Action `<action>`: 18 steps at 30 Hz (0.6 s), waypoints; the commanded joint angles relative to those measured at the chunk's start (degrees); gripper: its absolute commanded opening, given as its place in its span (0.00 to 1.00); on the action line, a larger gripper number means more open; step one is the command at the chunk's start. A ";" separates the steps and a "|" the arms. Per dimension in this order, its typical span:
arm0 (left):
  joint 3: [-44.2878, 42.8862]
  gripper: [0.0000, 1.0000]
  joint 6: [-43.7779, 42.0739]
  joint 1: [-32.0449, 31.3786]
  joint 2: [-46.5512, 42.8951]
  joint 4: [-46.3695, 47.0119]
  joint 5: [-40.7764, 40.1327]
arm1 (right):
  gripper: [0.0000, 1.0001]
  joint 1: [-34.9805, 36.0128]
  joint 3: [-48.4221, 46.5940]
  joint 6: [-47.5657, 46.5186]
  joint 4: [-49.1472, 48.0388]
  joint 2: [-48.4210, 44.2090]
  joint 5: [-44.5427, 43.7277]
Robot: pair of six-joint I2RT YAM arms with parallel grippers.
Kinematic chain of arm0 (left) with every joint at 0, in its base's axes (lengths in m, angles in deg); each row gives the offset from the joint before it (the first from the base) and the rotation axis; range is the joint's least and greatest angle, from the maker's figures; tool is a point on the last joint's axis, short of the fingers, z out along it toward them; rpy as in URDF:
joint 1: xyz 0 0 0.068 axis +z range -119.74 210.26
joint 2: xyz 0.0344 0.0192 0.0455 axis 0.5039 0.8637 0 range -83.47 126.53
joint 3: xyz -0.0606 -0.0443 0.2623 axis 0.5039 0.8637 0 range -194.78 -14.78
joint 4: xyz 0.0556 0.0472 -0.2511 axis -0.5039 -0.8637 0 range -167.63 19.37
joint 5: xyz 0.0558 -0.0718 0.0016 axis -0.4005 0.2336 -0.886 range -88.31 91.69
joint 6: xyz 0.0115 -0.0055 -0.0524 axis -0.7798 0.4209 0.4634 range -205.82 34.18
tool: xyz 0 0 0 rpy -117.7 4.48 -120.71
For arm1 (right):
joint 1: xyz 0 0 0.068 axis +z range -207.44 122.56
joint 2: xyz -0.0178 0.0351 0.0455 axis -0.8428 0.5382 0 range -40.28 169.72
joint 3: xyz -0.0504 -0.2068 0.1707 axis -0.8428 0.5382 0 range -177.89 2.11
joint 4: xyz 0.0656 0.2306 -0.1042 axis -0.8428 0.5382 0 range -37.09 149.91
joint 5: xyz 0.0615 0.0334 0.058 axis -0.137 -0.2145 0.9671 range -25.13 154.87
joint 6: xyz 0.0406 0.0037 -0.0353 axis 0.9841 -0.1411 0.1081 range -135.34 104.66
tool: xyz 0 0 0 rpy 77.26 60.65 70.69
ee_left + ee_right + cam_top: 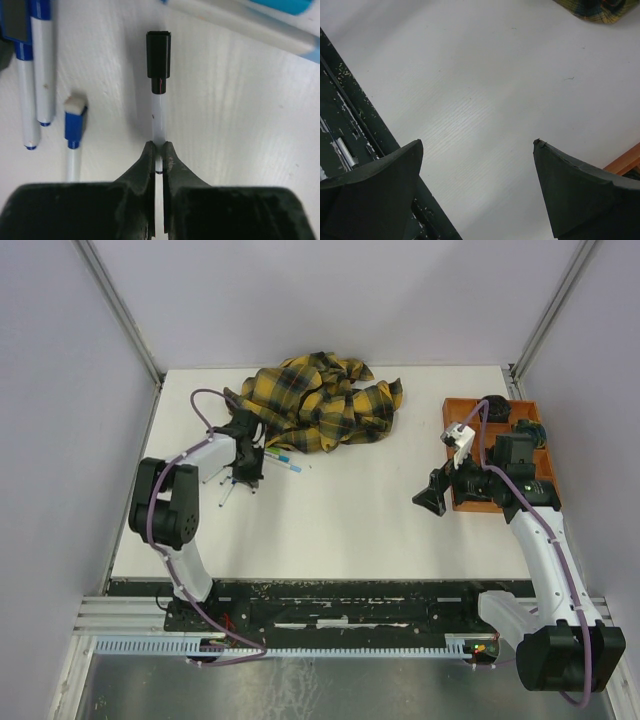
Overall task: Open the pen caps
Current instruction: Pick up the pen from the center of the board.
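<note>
From the top, we see our left gripper [245, 472] low on the white table [350, 525] by the plaid cloth [320, 400], and our right gripper [432, 495] beside the orange tray [462, 410]. The left wrist view shows fingers [145, 167] pinched tight on a white pen [158, 112], with its black cap [158, 55] just beyond them and its near end showing between them. The right wrist view shows fingers [375, 190] wide apart, holding nothing.

Colours on the white table [350, 530]
The cloth [318, 400] was yellow-and-black plaid; one pen [158, 112] was white with a black cap [158, 47]; the tray [462, 405] was orange.
</note>
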 commanded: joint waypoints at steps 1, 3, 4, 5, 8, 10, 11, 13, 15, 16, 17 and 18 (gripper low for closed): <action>1.89 0.03 1.31 -1.37 -9.01 1.73 7.24 | 0.99 0.19 0.23 3.46 -3.97 -0.58 7.23; 5.62 0.03 3.47 -1.83 -14.16 5.67 12.12 | 0.99 0.23 0.38 5.02 -4.74 -0.36 9.18; 8.08 0.03 5.07 -2.25 -17.44 8.01 14.68 | 0.99 0.23 0.40 5.86 -4.99 -0.13 10.10; 10.64 0.03 7.56 -2.76 -21.86 10.59 17.84 | 0.99 0.24 0.28 6.50 -5.11 0.07 11.30; 20.22 0.03 16.16 -4.97 -33.04 22.89 24.94 | 0.99 0.28 0.31 8.78 -5.71 1.14 15.82; 28.93 0.03 24.92 -7.83 -41.56 36.47 27.55 | 0.99 0.22 0.80 11.19 -7.35 1.87 18.88; 33.82 0.03 29.79 -9.74 -45.57 44.62 27.52 | 0.99 0.25 1.11 12.67 -8.51 2.16 20.32; 43.01 0.03 37.47 -15.44 -52.95 60.70 22.56 | 0.99 0.26 3.04 17.89 -13.52 2.60 23.61; 49.15 0.03 40.16 -22.25 -58.34 70.10 14.11 | 0.99 0.37 6.34 28.44 -25.10 2.83 26.10; 51.64 0.03 40.64 -25.26 -60.51 73.37 9.82 | 0.99 0.60 7.72 32.40 -29.38 2.90 26.32; 53.63 0.03 40.87 -28.03 -62.34 76.04 6.08 | 0.99 0.82 8.49 34.92 -32.12 3.03 26.36; 56.02 0.03 41.11 -31.45 -63.61 79.47 2.60 | 0.99 1.08 8.76 36.14 -33.36 3.29 26.29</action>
